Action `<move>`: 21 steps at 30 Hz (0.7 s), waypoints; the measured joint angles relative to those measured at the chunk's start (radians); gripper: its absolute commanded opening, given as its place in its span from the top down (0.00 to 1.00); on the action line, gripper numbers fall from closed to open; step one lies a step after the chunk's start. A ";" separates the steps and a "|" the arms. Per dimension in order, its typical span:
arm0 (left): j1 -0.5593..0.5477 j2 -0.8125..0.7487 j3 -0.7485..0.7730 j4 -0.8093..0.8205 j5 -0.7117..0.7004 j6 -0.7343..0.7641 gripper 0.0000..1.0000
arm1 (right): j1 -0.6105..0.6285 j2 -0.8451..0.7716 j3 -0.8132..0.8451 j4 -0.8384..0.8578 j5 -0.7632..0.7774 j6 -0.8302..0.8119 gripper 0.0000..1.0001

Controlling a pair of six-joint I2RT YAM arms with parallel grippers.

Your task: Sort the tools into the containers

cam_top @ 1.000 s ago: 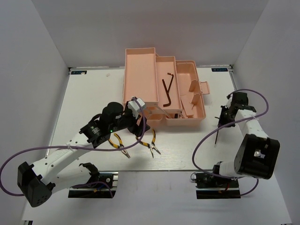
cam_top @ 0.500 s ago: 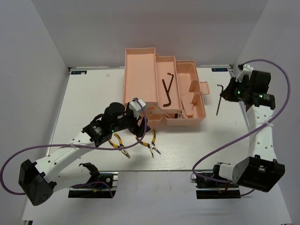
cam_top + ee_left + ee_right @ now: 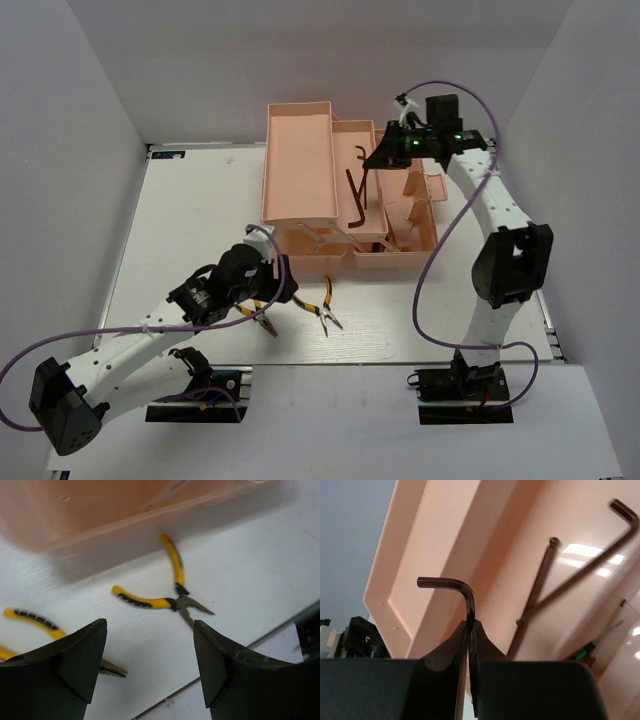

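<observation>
Your right gripper (image 3: pixel 470 624) has its jaws pinched shut on a thin hex key (image 3: pixel 451 584) just below the bend, above the pink toolbox (image 3: pixel 298 130) tray where two more hex keys (image 3: pixel 538 580) lie. It is likely light, stiff and smooth, so it may pivot. Your left gripper (image 3: pixel 150 660) hangs with jaws wide over yellow-handled pliers (image 3: pixel 167 600) on the bench (image 3: pixel 260 555). Grip across both ribbed handles near the pivot.

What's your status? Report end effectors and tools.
Right end effector shut on hex key, over toolbox tray. Left end effector open, over yellow pliers on table, both pairs unsorted. Nothing blocking seen.
</observation>
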 measured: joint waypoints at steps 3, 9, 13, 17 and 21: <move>0.000 -0.021 -0.039 -0.059 -0.095 -0.101 0.19 | 0.064 0.090 0.089 -0.009 0.023 0.006 1.00; 0.000 -0.016 -0.094 -0.127 -0.233 -0.274 0.17 | 0.114 0.129 0.115 -0.056 0.111 -0.013 0.59; 0.000 0.027 -0.137 -0.142 -0.288 -0.364 0.17 | 0.110 0.127 0.096 -0.081 0.139 -0.050 0.48; 0.000 0.071 -0.138 -0.195 -0.348 -0.476 0.17 | 0.103 0.073 -0.003 -0.085 0.158 -0.087 0.50; 0.003 0.067 -0.138 -0.254 -0.390 -0.576 0.22 | 0.089 -0.082 -0.180 -0.086 0.191 -0.125 0.53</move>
